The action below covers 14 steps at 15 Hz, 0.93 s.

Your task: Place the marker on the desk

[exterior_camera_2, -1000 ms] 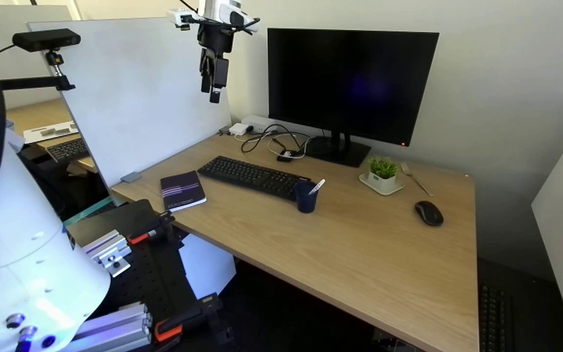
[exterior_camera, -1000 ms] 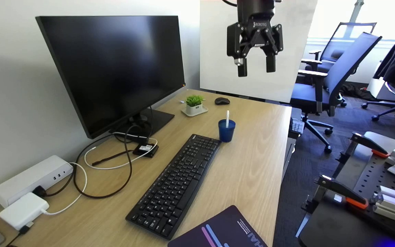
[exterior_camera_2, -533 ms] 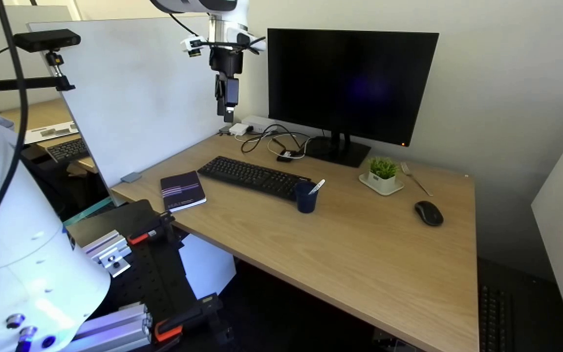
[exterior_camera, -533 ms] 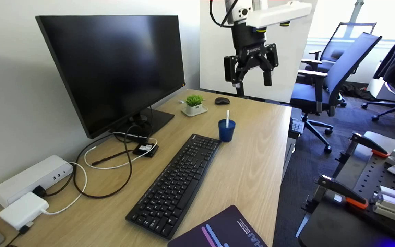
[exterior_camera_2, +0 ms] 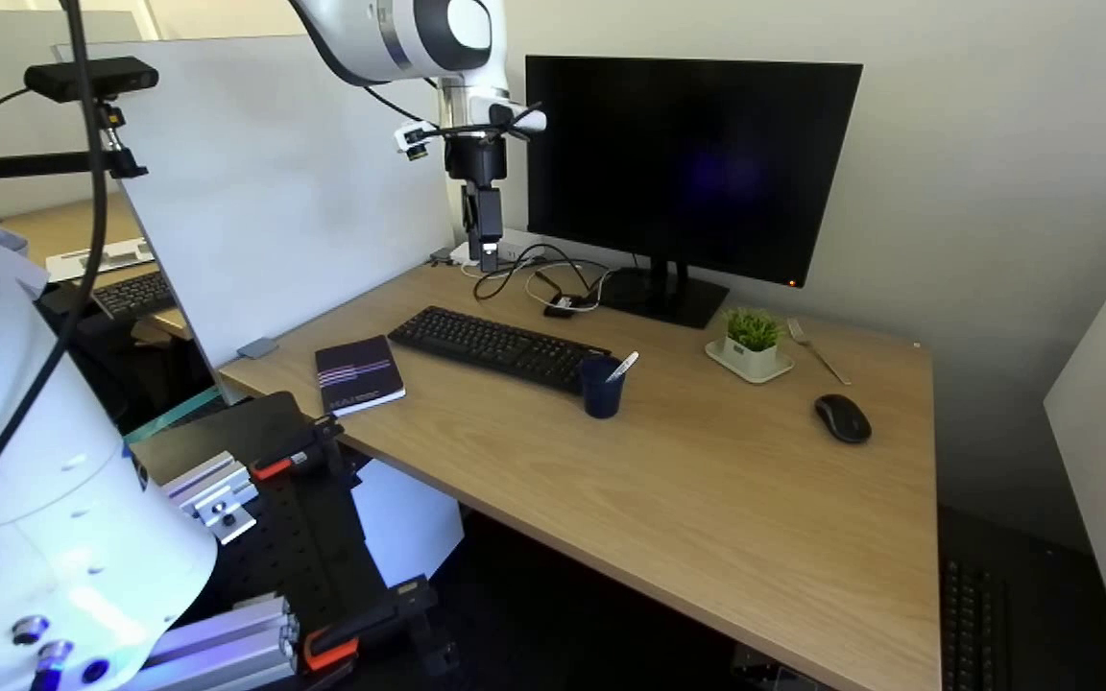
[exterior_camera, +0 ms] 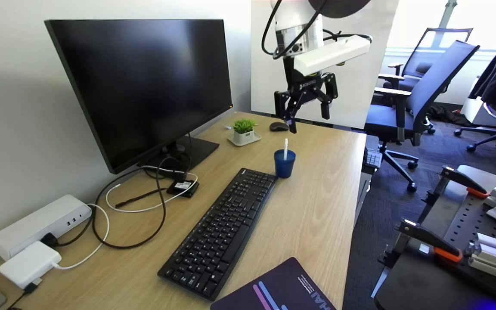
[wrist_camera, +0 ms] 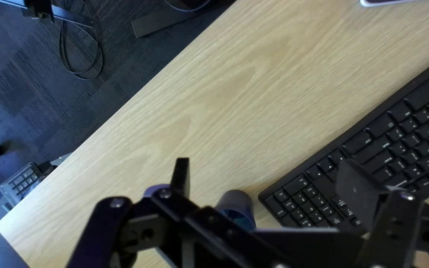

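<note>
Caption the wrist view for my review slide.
The open gripper hangs over the desk, partly hiding the cup and black keyboard.

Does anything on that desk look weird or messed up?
Yes, there's a fork lying beside the potted plant. That seems odd because forks usually go with food, not on a computer desk. The cables near the monitor are also in messy loops. I see nothing spilled or broken.
</note>
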### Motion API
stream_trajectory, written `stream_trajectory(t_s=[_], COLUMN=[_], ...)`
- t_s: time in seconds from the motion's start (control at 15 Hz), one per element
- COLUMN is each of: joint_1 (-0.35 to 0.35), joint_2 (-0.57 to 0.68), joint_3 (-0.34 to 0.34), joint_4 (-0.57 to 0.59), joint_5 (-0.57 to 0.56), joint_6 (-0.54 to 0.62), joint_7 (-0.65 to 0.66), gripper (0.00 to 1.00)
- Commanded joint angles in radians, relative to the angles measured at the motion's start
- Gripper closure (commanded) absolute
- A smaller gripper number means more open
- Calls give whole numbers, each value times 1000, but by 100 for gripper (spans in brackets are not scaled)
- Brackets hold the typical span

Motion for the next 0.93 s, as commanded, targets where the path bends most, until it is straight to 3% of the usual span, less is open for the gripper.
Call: stream_trajectory(t_s=[0.0, 0.33, 0.87], joint_1=[26, 61, 167], joint_2=[77, 217, 418], joint_3=[-54, -141, -281], joint_4=[46, 140, 299], joint_5=[-102, -235, -365], joint_6=[88, 187, 207], joint_7=[89, 200, 335], gripper=[0, 0, 0])
